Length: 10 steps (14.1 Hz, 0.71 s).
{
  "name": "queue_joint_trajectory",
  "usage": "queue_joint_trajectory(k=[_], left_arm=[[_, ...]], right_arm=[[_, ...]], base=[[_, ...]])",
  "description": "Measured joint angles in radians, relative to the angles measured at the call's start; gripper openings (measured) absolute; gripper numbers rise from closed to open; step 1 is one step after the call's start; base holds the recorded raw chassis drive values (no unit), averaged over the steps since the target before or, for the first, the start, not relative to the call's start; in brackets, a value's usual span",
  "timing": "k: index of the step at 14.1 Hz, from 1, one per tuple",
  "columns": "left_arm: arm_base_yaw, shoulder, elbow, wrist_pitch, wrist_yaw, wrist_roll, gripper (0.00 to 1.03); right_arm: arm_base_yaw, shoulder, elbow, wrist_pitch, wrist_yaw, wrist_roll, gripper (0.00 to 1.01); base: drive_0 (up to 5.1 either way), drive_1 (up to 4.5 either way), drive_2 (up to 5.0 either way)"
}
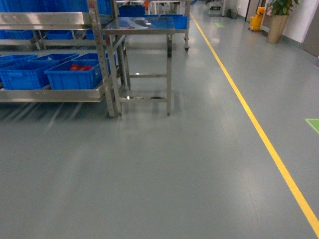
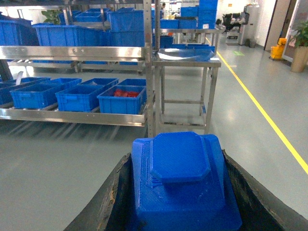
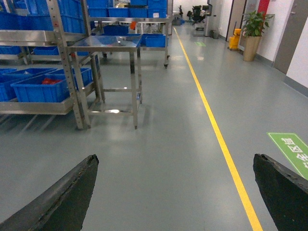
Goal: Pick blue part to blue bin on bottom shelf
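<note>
The blue part, a stepped block with a raised octagonal top, sits between the black fingers of my left gripper, which is shut on it. My right gripper is open above bare floor, holding nothing. Neither gripper shows in the head view. The bottom shelf is the steel rack's lowest tier, ahead to the left and well away from both grippers. Several blue bins stand in a row on it. The rightmost bin holds red pieces.
A small steel table stands just right of the rack's perforated upright. More blue bins fill the tier above. A yellow floor line runs along the right. A potted plant and yellow mop bucket stand far back.
</note>
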Motion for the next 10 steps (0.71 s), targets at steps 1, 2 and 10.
queue_joint_trajectory(k=[1, 2, 10], left_arm=[[0.000, 0.001, 0.000, -0.005, -0.002, 0.000, 0.44], [0.000, 0.000, 0.000, -0.002, 0.000, 0.000, 0.44], [0.000, 0.000, 0.000, -0.002, 0.000, 0.000, 0.44]], right_arm=[[0.000, 0.000, 0.000, 0.005, 0.000, 0.000, 0.98], [0.000, 0.000, 0.000, -0.002, 0.000, 0.000, 0.98], [0.000, 0.000, 0.000, 0.005, 0.000, 0.000, 0.98]], base=[[0.0, 4.19, -4.2], [0.0, 4.15, -4.2], [-0.1, 4.12, -4.2]])
